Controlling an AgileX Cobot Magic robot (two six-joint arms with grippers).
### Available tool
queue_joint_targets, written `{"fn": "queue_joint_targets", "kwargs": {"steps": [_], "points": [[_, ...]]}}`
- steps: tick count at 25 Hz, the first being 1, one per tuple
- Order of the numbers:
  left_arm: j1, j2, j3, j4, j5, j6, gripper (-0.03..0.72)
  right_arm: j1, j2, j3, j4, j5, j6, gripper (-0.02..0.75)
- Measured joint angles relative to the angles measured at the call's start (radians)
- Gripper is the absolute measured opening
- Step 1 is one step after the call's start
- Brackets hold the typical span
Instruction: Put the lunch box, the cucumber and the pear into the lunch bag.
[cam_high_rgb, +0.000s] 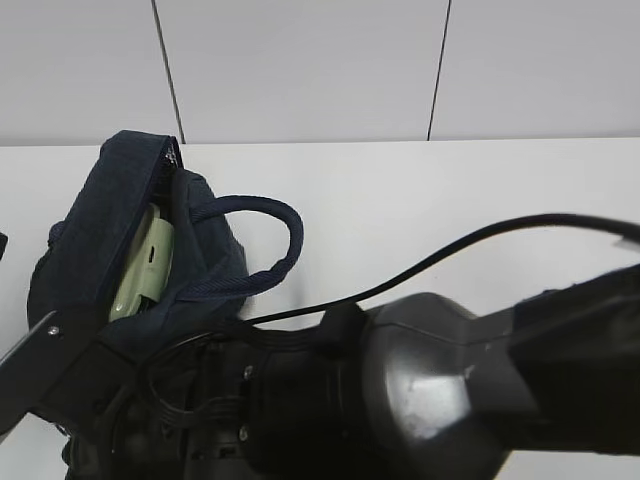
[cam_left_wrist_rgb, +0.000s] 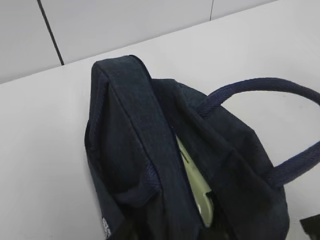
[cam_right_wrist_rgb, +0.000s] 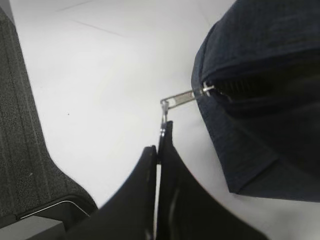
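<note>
The dark navy lunch bag (cam_high_rgb: 100, 220) lies on the white table at the left, its top opening gaping. The pale green lid of the lunch box (cam_high_rgb: 145, 265) shows inside it, also in the left wrist view (cam_left_wrist_rgb: 195, 185). The cucumber and the pear are out of view. My right gripper (cam_right_wrist_rgb: 161, 137) is shut on the metal ring pull (cam_right_wrist_rgb: 163, 117) of the zipper at the bag's end (cam_right_wrist_rgb: 260, 75). The left wrist camera looks down on the bag (cam_left_wrist_rgb: 130, 140) from close up. The left gripper's fingers are lost in the dark at the bottom edge.
The bag's looped strap handle (cam_high_rgb: 270, 215) arches to the right of the opening. My right arm (cam_high_rgb: 430, 390) and its black cable (cam_high_rgb: 450, 255) fill the front of the exterior view. A grey textured surface (cam_right_wrist_rgb: 20, 125) borders the table in the right wrist view.
</note>
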Motion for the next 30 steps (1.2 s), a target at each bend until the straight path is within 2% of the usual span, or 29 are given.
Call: {"fn": "queue_joint_targets", "kwargs": {"steps": [9,30], "points": [[0.000,0.030,0.000,0.091,0.006,-0.025,0.242,0.000,-0.089,-0.010,-0.043,0.092,-0.002,0.000],[0.000,0.110,0.000,0.172,0.051,-0.026,0.242,-0.021,-0.092,-0.292,-0.205,0.378,-0.002,0.000]]}}
